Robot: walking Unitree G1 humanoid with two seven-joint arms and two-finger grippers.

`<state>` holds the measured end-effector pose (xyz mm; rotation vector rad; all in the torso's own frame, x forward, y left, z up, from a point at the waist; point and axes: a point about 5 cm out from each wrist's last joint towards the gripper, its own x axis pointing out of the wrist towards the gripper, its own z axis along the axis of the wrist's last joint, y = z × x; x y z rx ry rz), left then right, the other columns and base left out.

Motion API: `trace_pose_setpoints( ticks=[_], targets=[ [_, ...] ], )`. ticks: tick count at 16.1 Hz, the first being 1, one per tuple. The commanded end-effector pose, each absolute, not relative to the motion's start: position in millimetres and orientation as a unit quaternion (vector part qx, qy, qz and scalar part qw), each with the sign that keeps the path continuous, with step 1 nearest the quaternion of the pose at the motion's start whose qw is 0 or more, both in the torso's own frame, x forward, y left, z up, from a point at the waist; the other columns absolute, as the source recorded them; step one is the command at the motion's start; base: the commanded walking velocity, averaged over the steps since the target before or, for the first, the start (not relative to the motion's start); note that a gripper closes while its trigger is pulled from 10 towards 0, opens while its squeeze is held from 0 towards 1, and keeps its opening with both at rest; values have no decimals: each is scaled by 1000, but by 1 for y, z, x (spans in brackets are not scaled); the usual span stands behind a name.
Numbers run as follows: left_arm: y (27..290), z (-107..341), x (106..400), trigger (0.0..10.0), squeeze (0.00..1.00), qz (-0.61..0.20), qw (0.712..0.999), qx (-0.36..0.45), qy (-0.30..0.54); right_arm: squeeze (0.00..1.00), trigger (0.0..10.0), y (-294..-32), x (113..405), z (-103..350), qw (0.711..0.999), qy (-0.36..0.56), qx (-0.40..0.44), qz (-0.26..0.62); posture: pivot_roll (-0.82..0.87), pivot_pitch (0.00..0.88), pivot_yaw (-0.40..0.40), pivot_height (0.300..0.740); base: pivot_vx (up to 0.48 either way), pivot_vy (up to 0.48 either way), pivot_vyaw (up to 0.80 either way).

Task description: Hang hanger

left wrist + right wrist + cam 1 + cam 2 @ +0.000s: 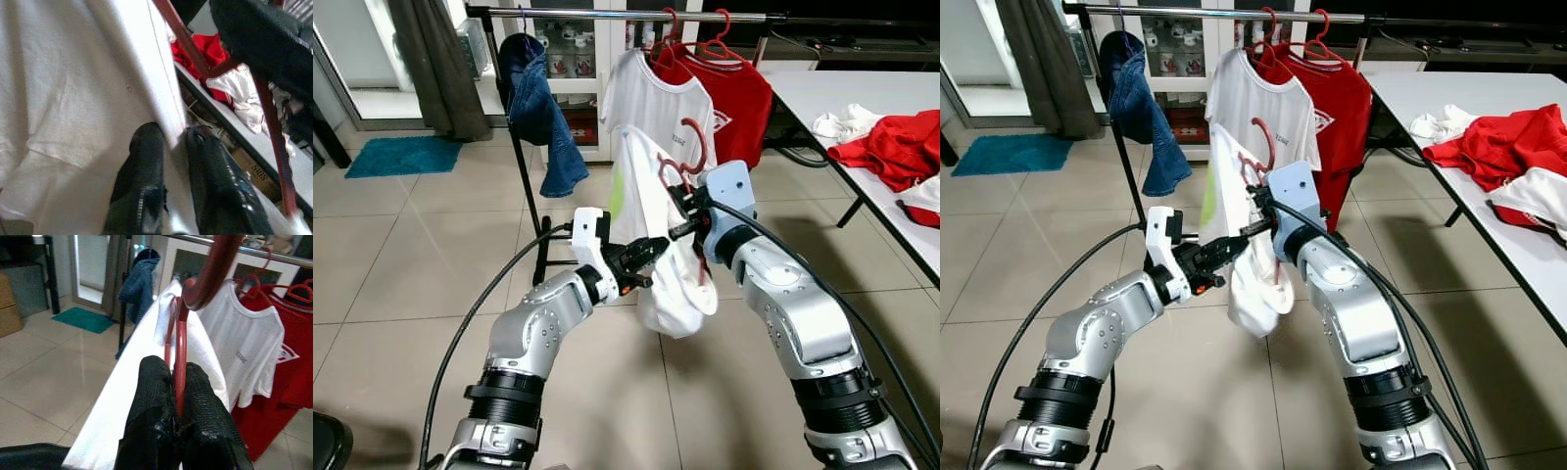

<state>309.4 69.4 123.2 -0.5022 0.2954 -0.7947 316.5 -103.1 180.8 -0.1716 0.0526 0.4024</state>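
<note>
Hard to make out where the hanger runs below its hook: red hook standing free just above the right gripper, the rest partly swallowed by the white shirt draped over it. Right gripper pressed together on the hanger's red stem, seen plainly in the right wrist view, fingers either side of the wire with the cloth falling away on both sides. Left gripper just below and to the left of the right one, pinching a fold of the shirt's edge between its two fingers; in the left wrist view a red hanger wire crossing close past that claw, blurred, with a dark shape beyond it too unclear to name. Lower hem of the shirt bunched under both claws, its far side hidden. Beyond the claws, well apart, a rail on a black stand, carrying a second white shirt, a red shirt on red hangers, and a blue denim garment to the left. To the right of the right gripper, a white table, cut off at the frame edge, with red and white clothes heaped on it. Far left of the left gripper, a teal mat on the tile floor.
</note>
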Motion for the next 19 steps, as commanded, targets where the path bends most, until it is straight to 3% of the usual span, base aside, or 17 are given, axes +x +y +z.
trace_pose_setpoints(
  ticks=[1, 4, 6, 7, 15, 16, 17, 18, 19],
  targets=[
    [61, 152, 316, 10000, 0, -413, 877, -231, 75, 0, 10000, -111, 316, 162, 976, 74, -93, 185, -149, 0, 8, 740, 0, 0, 0],
    [57, 152, 316, 10000, 0, -430, 866, -244, 73, 0, 10000, -110, 317, 162, 975, 72, -93, 187, -150, 0, 5, 740, 0, 0, 0],
    [54, 151, 317, 2471, 0, -436, 863, -245, 75, 0, 10000, -110, 318, 163, 975, 71, -94, 188, -151, 0, 3, 740, 0, 0, 0],
    [54, 151, 317, 0, 0, -437, 863, -244, 75, 0, 10000, -110, 318, 163, 975, 71, -94, 188, -151, 0, 3, 740, 0, 0, 0],
    [54, 154, 318, 0, 0, -451, 855, -248, 62, 0, 10000, -110, 317, 162, 975, 74, -96, 188, -151, 0, 3, 740, 0, 0, 0],
    [57, 152, 317, 0, 0, -441, 864, -232, 68, 0, 10000, -110, 317, 161, 975, 74, -96, 188, -151, 0, 3, 740, 0, 0, 0],
    [58, 150, 318, 2980, 0, -429, 874, -214, 75, 0, 10000, -110, 317, 161, 975, 75, -96, 188, -151, 0, 3, 740, 0, 0, 0],
    [59, 147, 316, 10000, 0, -434, 877, -189, 82, 0, 10000, -110, 317, 161, 975, 76, -95, 187, -151, 0, 3, 740, 0, 0, 0],
    [62, 142, 314, 10000, 0, -428, 883, -165, 95, 0, 10000, -110, 317, 161, 975, 76, -94, 187, -148, 0, 6, 740, 0, 0, 0]
  ],
)
